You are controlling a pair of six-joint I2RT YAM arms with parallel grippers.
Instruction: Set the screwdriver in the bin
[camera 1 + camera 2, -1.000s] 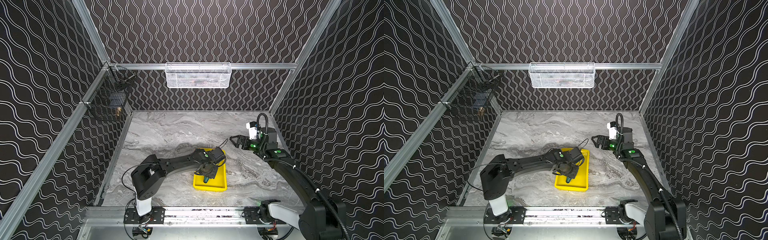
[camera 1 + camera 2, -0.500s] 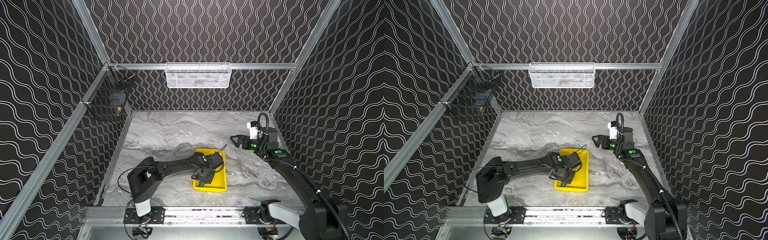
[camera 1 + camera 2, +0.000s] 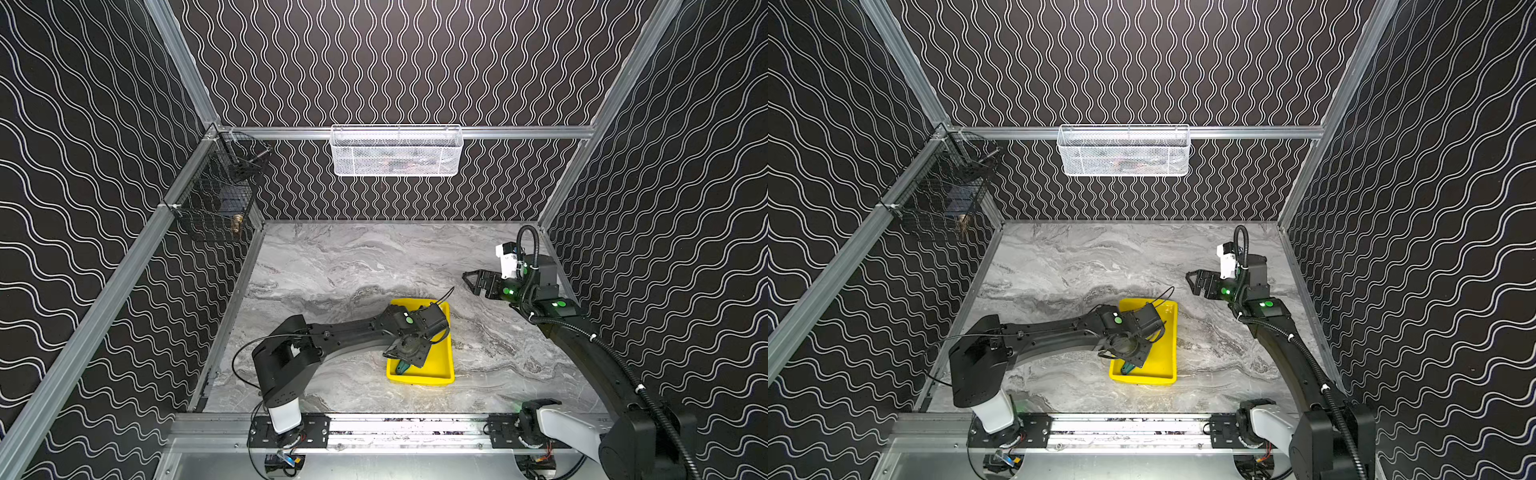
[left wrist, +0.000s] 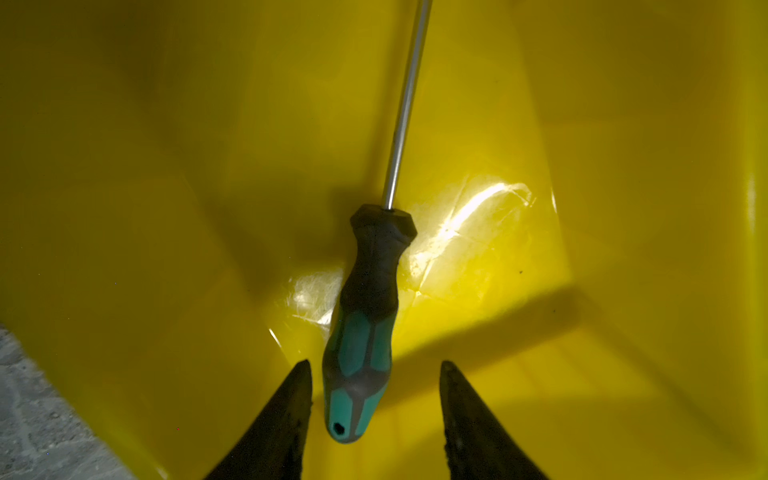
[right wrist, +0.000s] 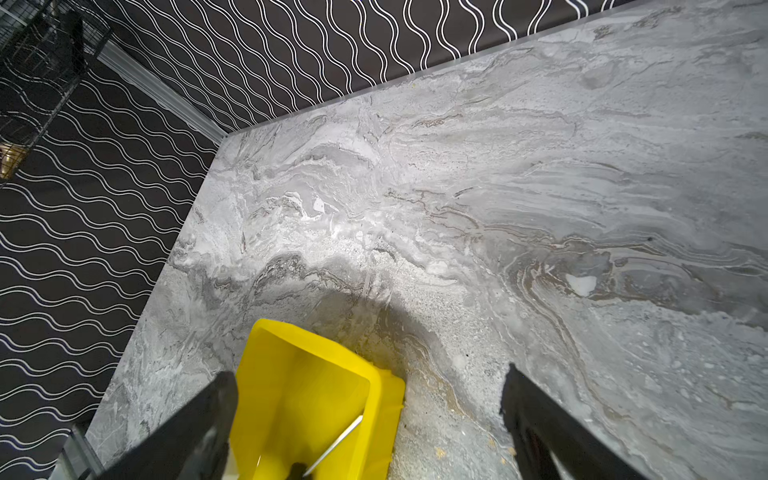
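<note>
Resting in bin (image 4: 124, 166), screwdriver (image 4: 365, 316), shaft wrist-only

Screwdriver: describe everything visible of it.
The screwdriver has a teal-green and black moulded handle, seemingly rubbery, with a small hole in its butt, and a thin bare metal shaft. It lies flat on the floor of the yellow bin. The left gripper straddles the handle's butt, jaws apart, with a gap either side.

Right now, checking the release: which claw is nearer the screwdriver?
Left. The left claw straddles the screwdriver handle inside the bin; the right claw hangs apart, beyond the bin's far corner.
</note>
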